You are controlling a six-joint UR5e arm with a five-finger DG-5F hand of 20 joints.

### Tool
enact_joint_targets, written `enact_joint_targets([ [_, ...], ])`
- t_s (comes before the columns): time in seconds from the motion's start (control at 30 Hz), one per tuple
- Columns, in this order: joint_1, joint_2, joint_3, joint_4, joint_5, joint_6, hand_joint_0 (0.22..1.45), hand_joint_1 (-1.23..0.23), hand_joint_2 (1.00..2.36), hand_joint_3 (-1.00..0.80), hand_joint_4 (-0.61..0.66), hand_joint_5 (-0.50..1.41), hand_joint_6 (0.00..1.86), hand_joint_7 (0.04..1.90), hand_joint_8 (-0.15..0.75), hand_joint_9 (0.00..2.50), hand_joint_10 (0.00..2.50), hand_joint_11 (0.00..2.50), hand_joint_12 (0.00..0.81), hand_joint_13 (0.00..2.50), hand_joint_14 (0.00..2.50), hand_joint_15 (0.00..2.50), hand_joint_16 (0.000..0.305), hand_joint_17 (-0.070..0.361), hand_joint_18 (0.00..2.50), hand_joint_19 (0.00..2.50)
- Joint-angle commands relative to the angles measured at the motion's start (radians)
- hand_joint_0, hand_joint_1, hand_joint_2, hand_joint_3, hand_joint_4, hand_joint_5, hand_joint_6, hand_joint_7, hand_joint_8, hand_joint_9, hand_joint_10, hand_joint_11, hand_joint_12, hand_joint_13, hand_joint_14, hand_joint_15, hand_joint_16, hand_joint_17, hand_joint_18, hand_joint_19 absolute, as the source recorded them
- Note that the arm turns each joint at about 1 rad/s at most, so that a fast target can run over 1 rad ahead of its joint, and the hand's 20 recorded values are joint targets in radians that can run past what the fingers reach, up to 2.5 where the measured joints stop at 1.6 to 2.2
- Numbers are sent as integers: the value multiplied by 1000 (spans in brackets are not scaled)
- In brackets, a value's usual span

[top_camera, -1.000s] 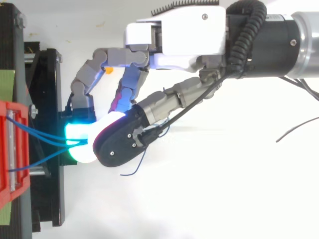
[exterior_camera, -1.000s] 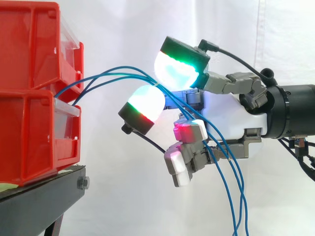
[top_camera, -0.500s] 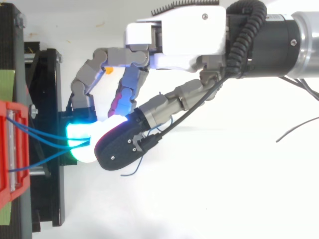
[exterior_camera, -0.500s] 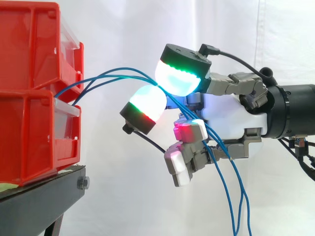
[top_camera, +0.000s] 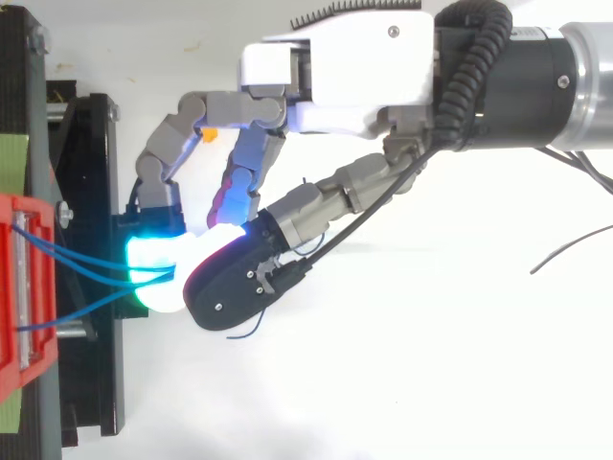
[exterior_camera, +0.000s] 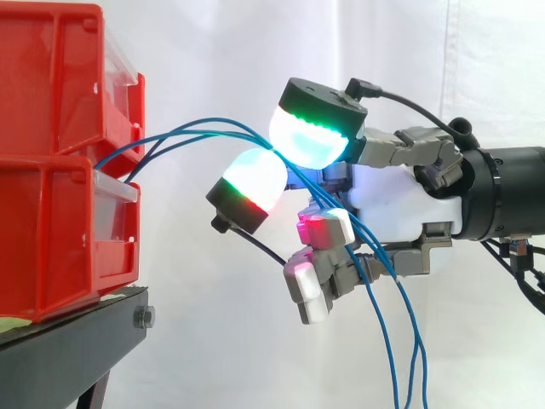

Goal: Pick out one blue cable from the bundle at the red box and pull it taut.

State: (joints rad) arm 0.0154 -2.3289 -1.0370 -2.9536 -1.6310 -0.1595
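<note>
Three thin blue cables (exterior_camera: 187, 135) run out of the gap between the stacked red bins (exterior_camera: 60, 170) and arch right to my hand (exterior_camera: 400, 204). Two glowing fingertips (exterior_camera: 311, 128), one above and one below, close together on the cables where they cross at mid-height. How many strands lie between the pads is hidden. Past the pinch the cables slant down across the palm and hang off the bottom edge. In the top view the cables (top_camera: 86, 259) fan from the red bin (top_camera: 24, 287) into the glowing pads of the hand (top_camera: 335, 72). The other fingers curl below, holding nothing.
The bins sit on a black stand (exterior_camera: 68, 341) at the left, with a bolt at its corner. A white curtain hangs behind. A loose dark wire end (top_camera: 251, 331) dangles under the fingertip in the top view.
The upper fingertip has come down a little toward the lower one. The hanging cable strands have shifted slightly left. The arm has hardly moved.
</note>
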Motion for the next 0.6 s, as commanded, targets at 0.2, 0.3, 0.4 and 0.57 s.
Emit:
enact_joint_targets([
  [0.2, 3, 0, 0, 2, 0, 0, 513, -645, 1000, -500, 26, -111, 881, 660, 234, 1165, 25, 648, 322, 962, 18, 425, 40, 91, 774, 564],
  [0.3, 5, 0, 0, 4, 3, 0, 490, -620, 1000, -500, 28, -110, 875, 654, 248, 1171, 22, 657, 333, 963, 16, 417, 43, 96, 777, 568],
  [0.4, 3, 0, 0, 2, 3, -2, 509, -637, 1000, -500, 27, -111, 869, 664, 245, 1169, 23, 656, 327, 955, 16, 422, 41, 93, 765, 566],
  [0.57, 5, 0, 0, -1, 5, 6, 579, -695, 1015, -353, -33, -108, 897, 723, 233, 1183, 24, 695, 314, 967, 17, 434, 38, 85, 752, 586],
])
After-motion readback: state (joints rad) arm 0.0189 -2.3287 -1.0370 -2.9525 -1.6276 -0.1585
